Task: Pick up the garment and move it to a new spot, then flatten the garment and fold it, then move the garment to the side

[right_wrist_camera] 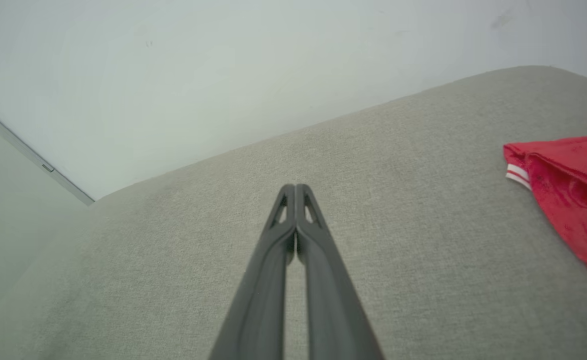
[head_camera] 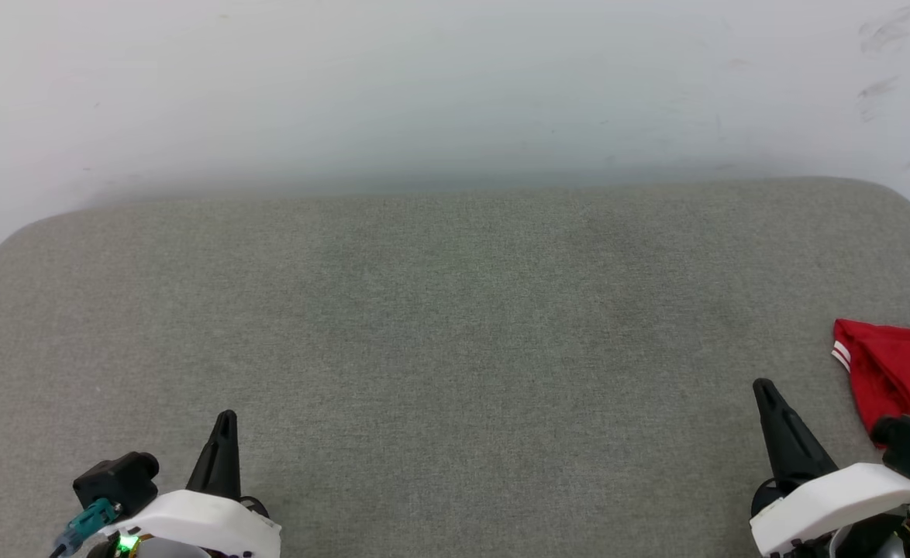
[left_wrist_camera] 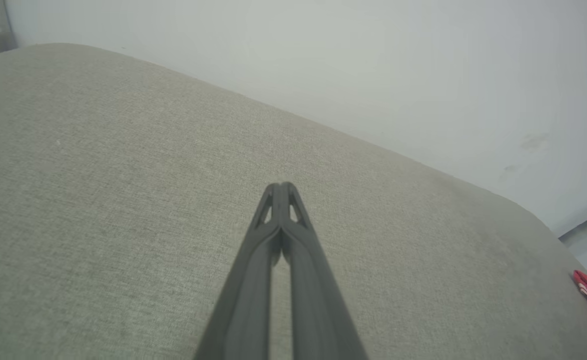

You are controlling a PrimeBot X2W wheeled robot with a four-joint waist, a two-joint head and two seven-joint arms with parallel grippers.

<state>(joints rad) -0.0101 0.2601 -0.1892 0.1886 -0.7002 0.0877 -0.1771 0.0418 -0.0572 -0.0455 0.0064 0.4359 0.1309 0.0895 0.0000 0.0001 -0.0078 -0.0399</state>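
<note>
Left gripper [head_camera: 226, 417] and right gripper [head_camera: 763, 385] hover closed, empty, over grey cushion [head_camera: 455, 310]; garment [head_camera: 901, 372] lies right of right gripper.

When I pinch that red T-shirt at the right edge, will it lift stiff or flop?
Probably floppy: the T-shirt lies in soft folds and creases, so it should drape from a single pinch. It is likely light, since the fabric looks thin. If pushed, it would probably bunch rather than slide, as the grey upholstered surface looks coarse-woven.
</note>
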